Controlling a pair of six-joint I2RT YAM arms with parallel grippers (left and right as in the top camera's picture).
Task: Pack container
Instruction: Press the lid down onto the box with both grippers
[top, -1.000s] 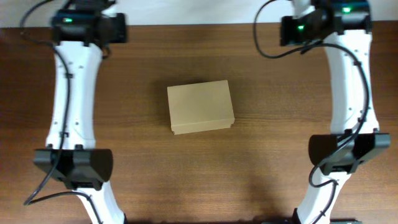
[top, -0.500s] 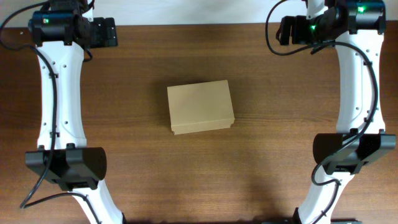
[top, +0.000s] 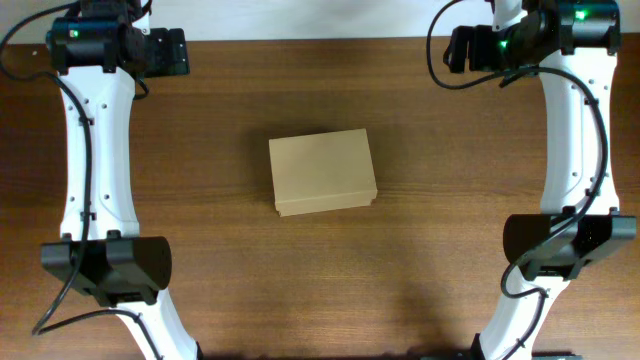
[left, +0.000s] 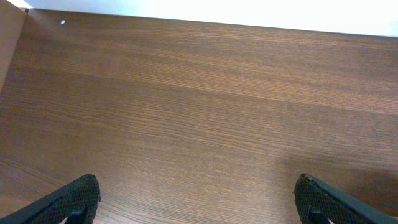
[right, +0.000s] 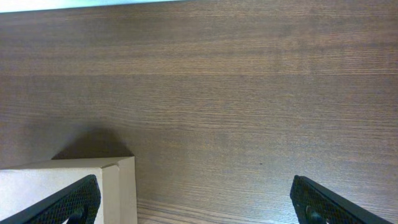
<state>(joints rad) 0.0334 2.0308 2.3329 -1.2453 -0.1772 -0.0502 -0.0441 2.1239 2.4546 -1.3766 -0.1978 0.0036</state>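
Closed tan-brown rectangular cardboard box (top: 322, 172) mid-table, both grippers wide open and empty.
Sits flat near the centre of the dark brown wooden table (top: 220, 300), hinged flap lid down, plain top, turned slightly off square to the table edges, touched by nothing. Shows again as one corner at the lower left of the right wrist view (right: 62, 186), with its shadow on the wood behind it. Flanked by the white arm links (top: 95, 150) along the left and right sides, well apart from it. At the far left corner, left gripper (left: 199, 202) with black fingers (left: 78, 199) spread wide, only bare wood between them. At the far right corner, right gripper (right: 196, 202) with fingers spread just as wide, holding nothing, box corner just beside its left finger in that view.
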